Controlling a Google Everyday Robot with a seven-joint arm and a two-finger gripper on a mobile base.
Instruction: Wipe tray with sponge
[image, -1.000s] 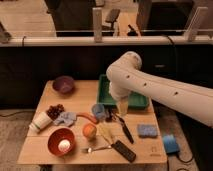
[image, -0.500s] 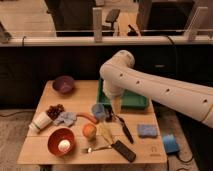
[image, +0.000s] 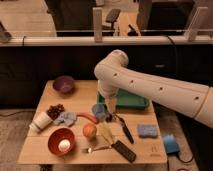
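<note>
**Camera view: claw released over the desk, sponge lying apart from the tray**

Camera view shows a wooden desk (image: 81, 99) crowded with small things, and a thick white arm (image: 150, 87) reaching in from the right. The arm bends at a rounded joint above the middle of the desk and drops down to the claw (image: 109, 105). The claw hangs at the left end of the tray (image: 133, 101), just above and beside a small blue cup (image: 98, 110). Its fingers stand apart, released, and nothing is caught between them.

The tray is green and rectangular, and sits at the back right of the desk. Its left part is hidden behind the arm.

The sponge (image: 147, 131), a small light-blue pad, lies flat near the front right of the desk. It is well apart from the claw and clear of the tray, with bare wood between the two.

A dark-handled knife (image: 124, 129) lies between the sponge and the middle of the desk, and a black remote (image: 124, 150) rests near the front edge.

To the left are:
- a purple bowl (image: 63, 84) at the back
- a bunch of dark grapes (image: 55, 110)
- a white cup (image: 40, 121) lying on its side
- a grey-blue rag (image: 66, 118)

An orange (image: 89, 130) sits just beside a red bowl (image: 57, 140) holding a pale round thing.
</note>
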